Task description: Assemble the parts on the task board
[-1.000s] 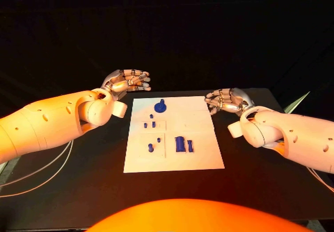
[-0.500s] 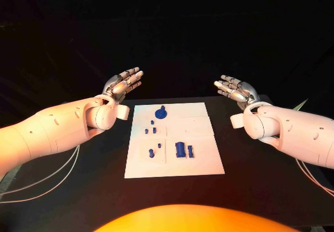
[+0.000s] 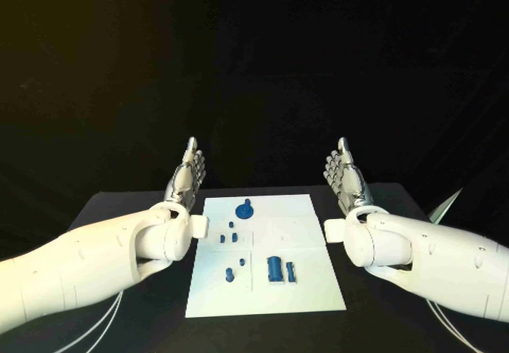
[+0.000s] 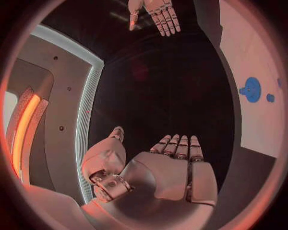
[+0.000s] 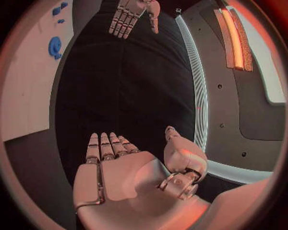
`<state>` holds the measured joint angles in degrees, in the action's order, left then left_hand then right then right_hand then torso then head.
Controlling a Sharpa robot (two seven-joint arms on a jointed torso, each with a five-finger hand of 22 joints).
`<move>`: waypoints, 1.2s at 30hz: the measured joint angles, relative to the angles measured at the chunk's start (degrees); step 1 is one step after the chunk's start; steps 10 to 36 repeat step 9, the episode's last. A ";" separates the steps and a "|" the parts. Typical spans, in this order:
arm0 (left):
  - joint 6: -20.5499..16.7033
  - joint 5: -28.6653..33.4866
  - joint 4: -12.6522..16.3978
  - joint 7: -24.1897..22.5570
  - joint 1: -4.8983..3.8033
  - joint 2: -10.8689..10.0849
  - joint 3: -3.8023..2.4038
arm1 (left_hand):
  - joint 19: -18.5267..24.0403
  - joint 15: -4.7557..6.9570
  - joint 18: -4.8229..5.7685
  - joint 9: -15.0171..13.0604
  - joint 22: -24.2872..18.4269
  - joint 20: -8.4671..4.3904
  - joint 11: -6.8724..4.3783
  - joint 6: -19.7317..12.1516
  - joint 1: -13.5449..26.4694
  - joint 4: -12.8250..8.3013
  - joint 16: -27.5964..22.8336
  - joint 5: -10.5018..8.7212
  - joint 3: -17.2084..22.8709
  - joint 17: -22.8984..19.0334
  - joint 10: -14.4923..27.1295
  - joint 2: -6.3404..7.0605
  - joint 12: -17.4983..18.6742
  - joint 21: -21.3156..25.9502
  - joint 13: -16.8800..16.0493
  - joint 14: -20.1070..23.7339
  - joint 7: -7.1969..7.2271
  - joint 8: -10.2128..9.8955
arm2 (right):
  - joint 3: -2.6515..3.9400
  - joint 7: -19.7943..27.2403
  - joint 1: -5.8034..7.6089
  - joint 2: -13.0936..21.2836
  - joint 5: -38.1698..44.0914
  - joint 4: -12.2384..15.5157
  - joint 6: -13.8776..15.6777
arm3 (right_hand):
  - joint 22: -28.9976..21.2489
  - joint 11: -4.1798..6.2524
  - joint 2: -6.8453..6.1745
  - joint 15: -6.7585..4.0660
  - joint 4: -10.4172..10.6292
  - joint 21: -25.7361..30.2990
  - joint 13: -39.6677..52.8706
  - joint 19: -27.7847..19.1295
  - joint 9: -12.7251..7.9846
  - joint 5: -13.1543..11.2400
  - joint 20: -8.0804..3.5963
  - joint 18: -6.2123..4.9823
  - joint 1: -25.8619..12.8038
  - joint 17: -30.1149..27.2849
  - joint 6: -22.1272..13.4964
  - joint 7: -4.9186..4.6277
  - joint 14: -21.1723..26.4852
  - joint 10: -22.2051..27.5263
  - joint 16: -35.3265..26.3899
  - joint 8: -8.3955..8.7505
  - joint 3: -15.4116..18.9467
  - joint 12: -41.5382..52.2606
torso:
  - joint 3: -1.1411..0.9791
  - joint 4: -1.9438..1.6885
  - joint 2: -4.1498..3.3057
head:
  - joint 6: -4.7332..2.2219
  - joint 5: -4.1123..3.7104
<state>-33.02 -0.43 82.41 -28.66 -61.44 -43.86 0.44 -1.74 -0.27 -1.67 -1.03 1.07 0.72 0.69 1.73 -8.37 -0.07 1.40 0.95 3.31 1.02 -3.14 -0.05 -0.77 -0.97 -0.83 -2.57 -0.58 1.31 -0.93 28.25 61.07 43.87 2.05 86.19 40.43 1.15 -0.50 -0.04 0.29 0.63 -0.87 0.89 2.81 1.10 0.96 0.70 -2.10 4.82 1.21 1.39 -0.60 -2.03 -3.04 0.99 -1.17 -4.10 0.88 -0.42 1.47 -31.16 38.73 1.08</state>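
The white task board (image 3: pixel 302 294) lies in the middle of the black table, with small blue parts on it. A round blue part (image 3: pixel 245 212) sits near its far edge, a tall blue block (image 3: pixel 275 268) and a slimmer one (image 3: pixel 292 271) nearer me, and small pegs (image 3: pixel 228 238) between. My left hand (image 3: pixel 187 176) is raised above the table left of the board, fingers straight and apart, holding nothing. My right hand (image 3: pixel 345 175) is raised the same way on the right side, also empty. The left wrist view shows the left hand (image 4: pixel 174 165), the right hand (image 4: pixel 155 12) and the round part (image 4: pixel 252 89).
The black table (image 3: pixel 138 209) extends on both sides of the board. Behind it hangs a dark backdrop. Thin white cables (image 3: pixel 112 334) trail under my left arm near the table's front left.
Both hands went from curled fingers near the board's far corners to fully straightened fingers, and the right one lifted upward. The camera view shifted, so the board appears lower in the picture.
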 measured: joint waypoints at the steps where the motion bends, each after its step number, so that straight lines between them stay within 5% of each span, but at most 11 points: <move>1: -1.48 0.06 1.04 -0.12 0.19 -0.11 -0.04 | 0.01 0.05 0.00 0.02 -0.02 0.00 -0.17 0.00 1.14 0.00 -0.01 0.00 0.00 -0.03 0.18 -0.05 0.00 0.00 0.01 0.78 0.00 0.00 | 0.21 0.26 -0.20 0.18 -0.42 0.82 0.79 | -0.18 0.09 0.00 0.00 -0.01 0.00 -0.04 -0.04 -0.09 0.00 -0.02 0.00 -0.57 -0.10 -0.01 0.01 0.02 0.09 0.00 0.00 1.23 0.00 | 0.05 -0.18 -0.01 | -0.60 -0.15; 6: -7.83 0.30 5.34 -0.65 0.95 -0.63 -0.28 | 0.03 0.05 -0.01 0.15 -0.22 0.01 -0.47 -0.21 4.87 -0.01 -0.64 0.00 -0.01 -0.27 1.50 -0.15 0.00 0.01 0.12 1.37 0.18 0.00 | 0.86 1.20 -0.83 0.73 -1.87 3.44 3.32 | -0.64 0.29 0.19 -0.10 -0.24 0.00 -0.46 -1.09 -0.62 0.00 -0.35 0.01 -4.20 -0.74 -0.87 0.33 1.34 1.28 -0.44 0.01 1.42 -0.01 | 0.26 -0.92 -0.01 | -3.15 -0.78; 9: -9.74 0.39 6.64 -0.81 1.19 -0.77 -0.33 | 1.30 0.06 0.00 0.28 -0.29 -0.57 -0.47 -0.23 7.88 -0.51 -0.65 -0.01 -0.73 -0.39 1.51 -0.28 0.00 0.43 0.13 1.38 0.18 -0.01 | 0.87 1.31 -0.87 0.78 -2.05 3.63 3.64 | -0.67 0.30 0.19 -0.30 -0.24 0.00 -0.49 -1.34 -0.62 0.00 -0.49 0.01 -4.20 -0.75 -0.99 0.24 1.54 1.73 -0.43 0.01 1.42 -0.01 | 0.35 -1.21 -0.02 | -3.92 -0.98; 36: -9.74 0.39 6.64 -0.81 1.19 -0.77 -0.33 | 1.30 0.06 0.00 0.28 -0.29 -0.57 -0.47 -0.23 7.88 -0.51 -0.65 -0.01 -0.73 -0.39 1.51 -0.28 0.00 0.43 0.13 1.38 0.18 -0.01 | 0.87 1.31 -0.87 0.78 -2.05 3.63 3.64 | -0.67 0.30 0.19 -0.30 -0.24 0.00 -0.49 -1.34 -0.62 0.00 -0.49 0.01 -4.20 -0.75 -0.99 0.24 1.54 1.73 -0.43 0.01 1.42 -0.01 | 0.35 -1.21 -0.02 | -3.92 -0.98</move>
